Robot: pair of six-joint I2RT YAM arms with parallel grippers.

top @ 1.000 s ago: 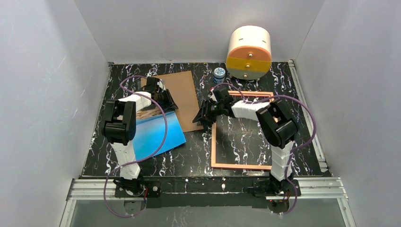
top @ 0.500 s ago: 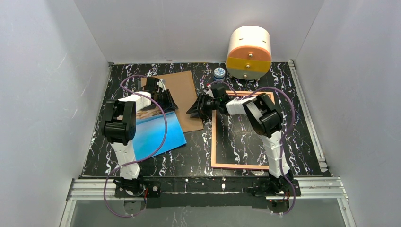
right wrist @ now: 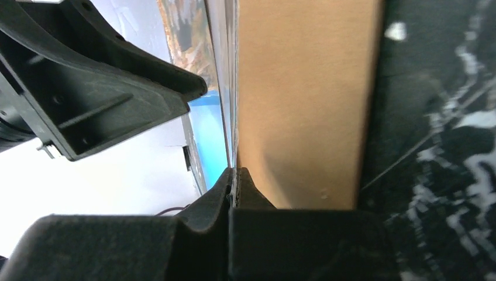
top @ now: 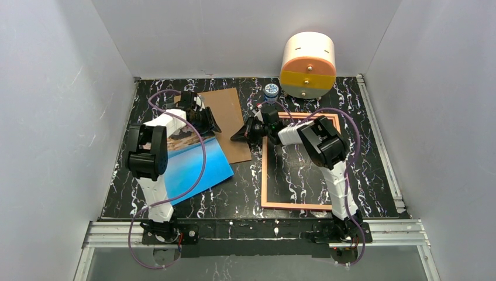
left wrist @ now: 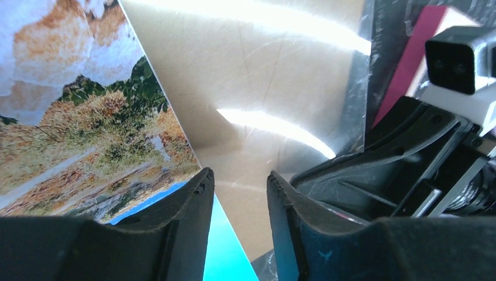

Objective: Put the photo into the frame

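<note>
The photo (top: pixel 196 167) lies face up at the left, coast print showing; it also shows in the left wrist view (left wrist: pixel 76 117). The frame (top: pixel 264 175) lies flat at the right, tan-orange rim up. A brown backing board (top: pixel 225 111) lies between them, partly under the photo. My left gripper (top: pixel 212 124) is open and empty, its jaws (left wrist: pixel 240 178) hanging over the photo's edge and the board (left wrist: pixel 263 76). My right gripper (top: pixel 238 136) is shut (right wrist: pixel 235 172) on the edge of a clear sheet lying on the board.
A white cylinder cabinet (top: pixel 307 64) with orange, yellow and grey drawer fronts stands at the back. A small blue-lidded jar (top: pixel 270 91) sits by the frame's far left corner. White walls close in three sides. The two grippers are close together over the board.
My right gripper moved left and farther back from the frame's corner to the clear sheet's edge. My left gripper rose slightly, and the photo's near corner slid a little right.
</note>
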